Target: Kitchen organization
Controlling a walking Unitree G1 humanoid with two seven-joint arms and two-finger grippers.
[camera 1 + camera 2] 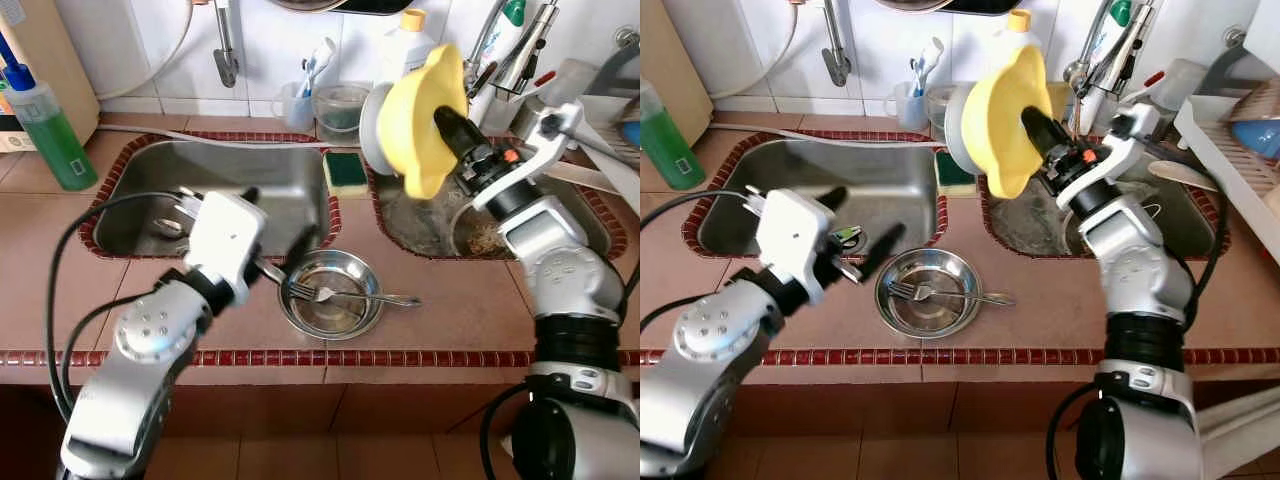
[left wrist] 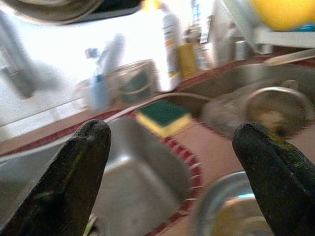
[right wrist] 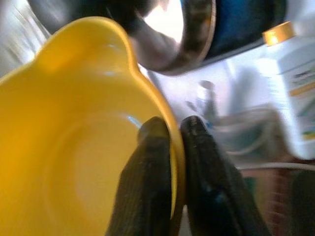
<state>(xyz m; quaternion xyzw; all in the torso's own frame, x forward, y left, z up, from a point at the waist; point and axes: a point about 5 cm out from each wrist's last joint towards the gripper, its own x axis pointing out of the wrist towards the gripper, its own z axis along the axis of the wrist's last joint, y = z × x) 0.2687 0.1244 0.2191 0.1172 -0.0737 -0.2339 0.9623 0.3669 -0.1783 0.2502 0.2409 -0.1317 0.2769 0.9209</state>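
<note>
Left eye view: green bottle (image 1: 48, 128) stands far left of the steel bowl (image 1: 331, 293), on the counter (image 1: 450, 310) by the left sink (image 1: 215, 195). Left gripper (image 1: 278, 232) hovers just left of the bowl, over the sink's near edge, fingers wide apart and holding nothing. The bowl sits on the counter between the two sinks with a fork (image 1: 345, 295) lying across it, handle sticking out past the rim. Sponge (image 1: 346, 172) lies behind the bowl on the divider. Behind that, a cup with a toothbrush (image 1: 300, 98) and a glass jar (image 1: 340, 108) stand against the wall.

Right gripper (image 3: 172, 147) is up behind and right of the bowl, over the right sink (image 1: 440, 225), pinched shut on the rim of the yellow bowl (image 1: 422, 118), which is tilted on edge. A white disc shows just behind it, against its underside; whether it is the bowl's own base or a separate piece is unclear. White bottle (image 1: 408, 45) and faucet (image 1: 505, 40) crowd the wall behind. Dish rack (image 1: 1230, 150) with a blue dish (image 1: 1258, 135) is far right of the bowl.

Risks, judged: a rim-only pinch on a tilted bowl could slip, dropping it into the dirty right sink. Swinging toward the rack could clip the faucet or bottle. If the left gripper goes for the steel bowl, the loose fork may slide out or tip.
</note>
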